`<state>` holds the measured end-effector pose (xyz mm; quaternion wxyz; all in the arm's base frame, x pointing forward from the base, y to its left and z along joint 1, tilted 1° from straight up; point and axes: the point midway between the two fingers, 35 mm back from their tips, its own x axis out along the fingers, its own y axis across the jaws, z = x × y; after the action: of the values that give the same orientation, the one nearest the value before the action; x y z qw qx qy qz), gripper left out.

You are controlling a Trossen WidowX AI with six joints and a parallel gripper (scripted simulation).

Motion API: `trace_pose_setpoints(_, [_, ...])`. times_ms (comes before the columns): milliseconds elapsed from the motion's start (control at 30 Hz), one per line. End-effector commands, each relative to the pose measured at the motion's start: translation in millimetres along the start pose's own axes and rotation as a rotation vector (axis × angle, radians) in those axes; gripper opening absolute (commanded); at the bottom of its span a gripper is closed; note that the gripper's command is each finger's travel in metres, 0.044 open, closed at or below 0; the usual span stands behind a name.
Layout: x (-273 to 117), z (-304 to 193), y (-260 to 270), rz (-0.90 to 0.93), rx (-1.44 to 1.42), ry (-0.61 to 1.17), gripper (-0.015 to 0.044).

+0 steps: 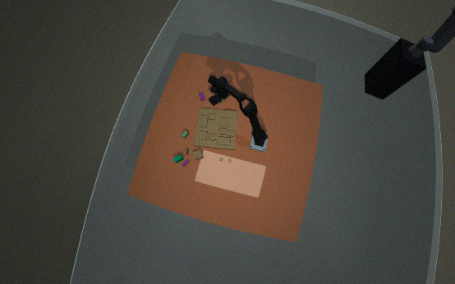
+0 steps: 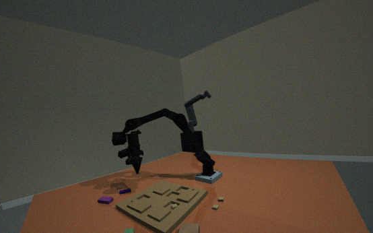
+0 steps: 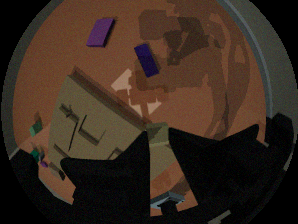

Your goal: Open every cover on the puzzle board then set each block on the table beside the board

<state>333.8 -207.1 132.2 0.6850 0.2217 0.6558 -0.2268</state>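
My gripper [image 2: 137,173] [image 3: 157,133] points down, raised beyond the board's far-left edge, shut on a small olive-tan block [image 3: 158,136]. The tan puzzle board [image 1: 233,115] [image 2: 168,219] [image 3: 117,131] lies flat. Raised covers, including a wide one [image 2: 140,203], stand beside dark recesses. A small pale piece [image 1: 213,138] [image 2: 174,205] is in or by a recess; which is unclear. A purple block [image 1: 202,96] [image 2: 106,200] [image 3: 101,32] and a dark blue block [image 2: 125,191] [image 3: 146,60] lie off the board. A green block [image 1: 185,133] is left of it.
Beyond the board's near-left corner are a brown block [image 1: 198,154], a larger green block [image 1: 178,158], a small purple block [image 1: 186,162] and a grey-blue piece [image 1: 186,151]. Two small tan blocks [image 1: 221,159] [image 2: 215,207] lie beside the board. The arm's base [image 1: 259,147] [image 2: 209,179] stands right.
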Motion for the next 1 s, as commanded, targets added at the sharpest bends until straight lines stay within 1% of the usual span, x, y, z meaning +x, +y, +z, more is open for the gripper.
trace_pose_setpoints(0, [-1,2,-17,0.005,-0.003,-0.002,0.0080])
trace_pose_setpoints(300, [-1,2,-51,0.002,-0.003,-0.002,0.0080])
trace_pose_setpoints(967, [28,6,-52,0.002,-0.003,-0.003,0.0080])
